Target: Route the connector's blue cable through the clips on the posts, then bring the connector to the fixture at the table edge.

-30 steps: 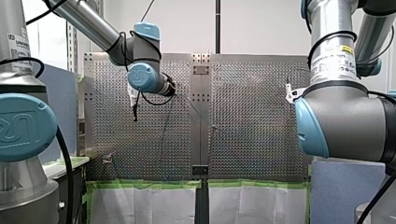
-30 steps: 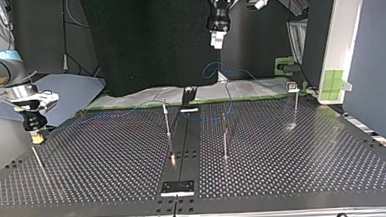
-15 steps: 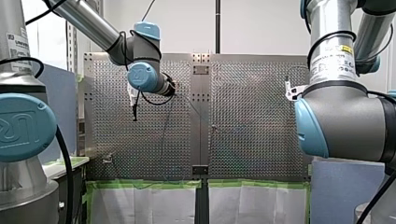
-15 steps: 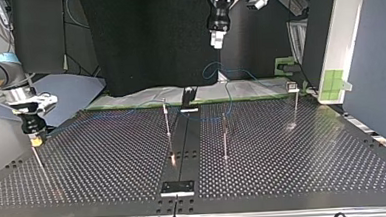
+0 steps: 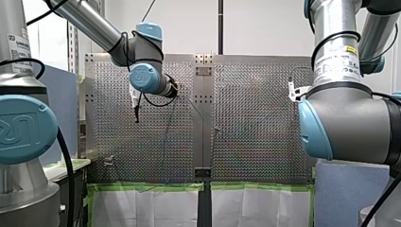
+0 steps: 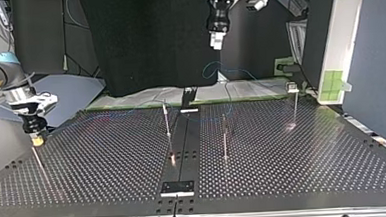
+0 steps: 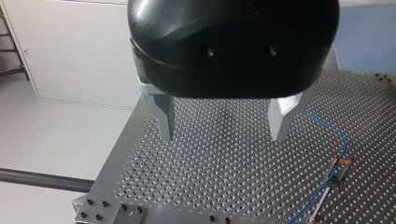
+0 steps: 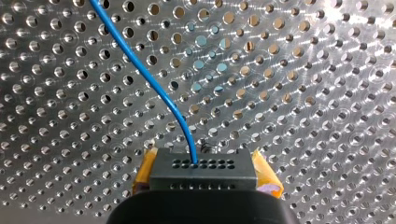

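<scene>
In the right wrist view the black connector (image 8: 203,169) sits between the yellow pads (image 8: 267,181) of my right gripper (image 8: 203,182), which is shut on it just above the perforated table (image 8: 303,93). The blue cable (image 8: 154,86) leaves the connector's face and runs away across the holes. In the top view that gripper (image 6: 35,140) hangs low at the table's left edge. My left gripper (image 7: 224,133) is open with nothing between its metal fingers (image 7: 166,116). It hovers high over the table's far side (image 6: 216,39). Cable (image 7: 343,140) curves past a clipped post (image 7: 338,164).
Three thin posts stand on the table in the top view: one left of centre (image 6: 166,121), one right of centre (image 6: 225,139), one at the far right (image 6: 295,103). A black bracket (image 6: 188,96) sits at the far edge and a metal plate (image 6: 177,187) at the near edge.
My right gripper with the connector has shifted slightly lower and toward the top view's left edge. In the front view the cable's line across the table shows straighter. My left arm has stayed put.
</scene>
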Motion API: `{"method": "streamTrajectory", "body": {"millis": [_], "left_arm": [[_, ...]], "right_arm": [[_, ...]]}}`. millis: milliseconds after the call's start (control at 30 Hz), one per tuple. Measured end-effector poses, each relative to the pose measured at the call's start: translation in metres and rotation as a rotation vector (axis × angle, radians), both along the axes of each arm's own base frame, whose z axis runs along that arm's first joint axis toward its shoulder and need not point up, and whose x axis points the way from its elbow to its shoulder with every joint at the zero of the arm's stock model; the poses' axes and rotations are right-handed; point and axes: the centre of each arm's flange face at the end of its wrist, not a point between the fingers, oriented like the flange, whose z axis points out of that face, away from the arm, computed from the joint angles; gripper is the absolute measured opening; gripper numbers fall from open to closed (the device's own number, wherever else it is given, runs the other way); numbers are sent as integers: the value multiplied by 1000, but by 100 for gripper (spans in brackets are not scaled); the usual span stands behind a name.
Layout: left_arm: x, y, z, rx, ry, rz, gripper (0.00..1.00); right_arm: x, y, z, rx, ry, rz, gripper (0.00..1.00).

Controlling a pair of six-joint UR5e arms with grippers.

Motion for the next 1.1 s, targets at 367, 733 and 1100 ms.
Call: {"method": "streamTrajectory", "body": {"millis": [367,733,1100], "left_arm": [[0,1,0,1,1,14,99],[0,2,0,1,1,15,99],[0,2,0,12,0,18,99]], "right_arm": [[0,0,0,0,0,0,44],[0,0,-4,7,-1,0,100],[0,0,-3,5,-1,0,100]]}}
